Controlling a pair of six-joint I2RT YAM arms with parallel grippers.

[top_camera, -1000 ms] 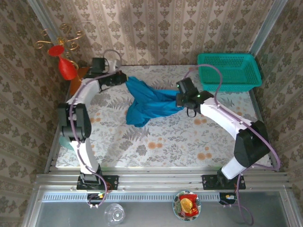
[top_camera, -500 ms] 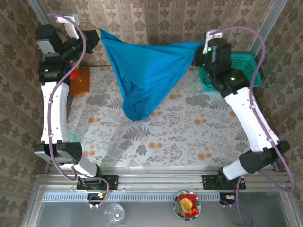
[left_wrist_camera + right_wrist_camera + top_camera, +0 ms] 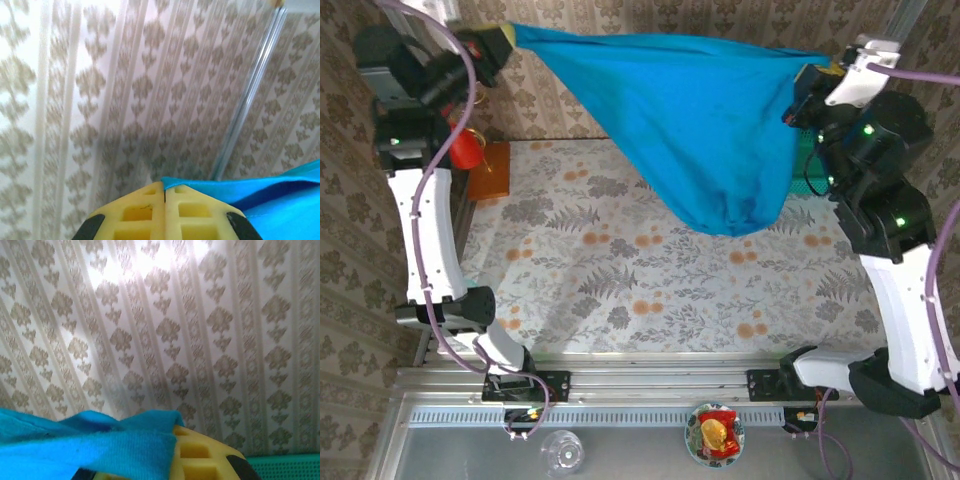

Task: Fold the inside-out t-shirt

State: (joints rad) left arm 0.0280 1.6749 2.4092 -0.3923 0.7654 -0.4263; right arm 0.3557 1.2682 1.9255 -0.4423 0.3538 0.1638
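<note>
Blue t-shirt (image 3: 700,130), one, hanging slack high above the tabletop (image 3: 620,270); left hand (image 3: 505,40) and right hand (image 3: 807,88) each pinched closed on an upper corner.

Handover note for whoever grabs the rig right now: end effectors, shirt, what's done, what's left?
Left end effector: shut on the t-shirt, raised high at far left.
Right end effector: shut on the opposite edge, raised high at far right, near the basket.
T-shirt: stretched between them, sagging in a pouch above the table.
Done: picked up and spread in the air.
Left: lay it flat, then every fold.
</note>
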